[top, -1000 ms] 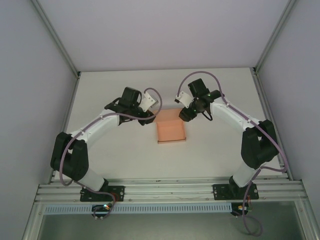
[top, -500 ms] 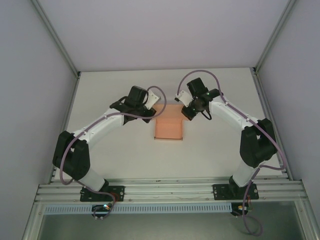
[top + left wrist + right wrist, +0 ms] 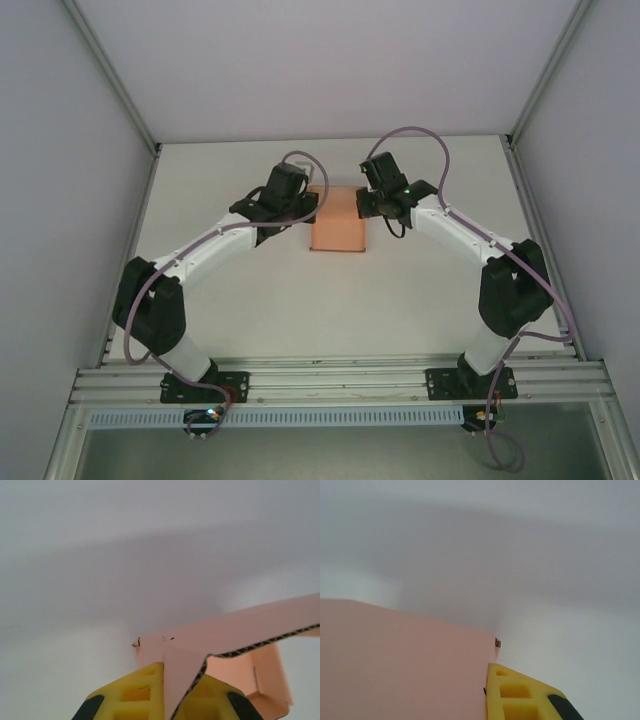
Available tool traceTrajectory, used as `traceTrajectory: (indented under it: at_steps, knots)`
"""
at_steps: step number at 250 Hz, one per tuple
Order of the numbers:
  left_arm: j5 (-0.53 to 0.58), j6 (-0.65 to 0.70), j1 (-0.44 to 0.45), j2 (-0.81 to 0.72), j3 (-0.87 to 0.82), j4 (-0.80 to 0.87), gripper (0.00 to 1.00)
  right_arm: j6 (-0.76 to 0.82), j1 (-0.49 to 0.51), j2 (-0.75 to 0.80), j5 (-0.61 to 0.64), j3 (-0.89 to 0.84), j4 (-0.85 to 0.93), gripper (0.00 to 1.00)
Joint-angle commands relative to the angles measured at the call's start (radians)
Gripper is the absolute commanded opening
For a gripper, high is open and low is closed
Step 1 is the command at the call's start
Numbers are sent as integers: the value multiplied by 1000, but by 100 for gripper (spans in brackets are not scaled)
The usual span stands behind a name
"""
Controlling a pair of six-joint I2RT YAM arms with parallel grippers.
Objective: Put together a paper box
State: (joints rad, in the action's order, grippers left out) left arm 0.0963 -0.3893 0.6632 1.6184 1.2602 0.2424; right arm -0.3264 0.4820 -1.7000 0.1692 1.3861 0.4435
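The salmon-pink paper box sits partly folded at the table's middle, between my two grippers. My left gripper is shut on its left wall. In the left wrist view, the two yellow fingers pinch a pink card flap, and the open inside of the paper box shows to the right. My right gripper is shut on the box's right side. In the right wrist view, one yellow finger presses against a broad pink panel that hides the other finger.
The white table is walled by grey panels, with metal posts at the back corners. An aluminium rail carrying both arm bases runs along the near edge. Purple cables loop above both wrists.
Both grippers have closed on the box's sides. Both arms have carried it toward the back of the table, and its side flaps now stand folded up.
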Motion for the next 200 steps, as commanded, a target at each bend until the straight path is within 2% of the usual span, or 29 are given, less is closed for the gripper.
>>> traceTrajectory:
  at_steps: [1, 31, 105, 142, 178, 200]
  knots:
    - [85, -193, -10, 43, -24, 0, 0, -215, 30, 15, 46, 15, -180, 6]
    - [66, -285, -8, 76, -48, -50, 0, -273, 33, -32, 63, 39, -192, 6]
    - [88, -314, 14, 157, -63, -53, 0, -432, 45, -111, 120, 54, -212, 5]
    - [77, -309, 22, 150, -94, -87, 0, -376, 82, -121, 169, 48, -201, 5]
    - [53, -309, 33, 148, -126, -125, 0, -273, 118, -82, 247, -54, -297, 5]
    - [41, -319, 40, 146, -156, -148, 0, -271, 121, -73, 296, -91, -288, 5]
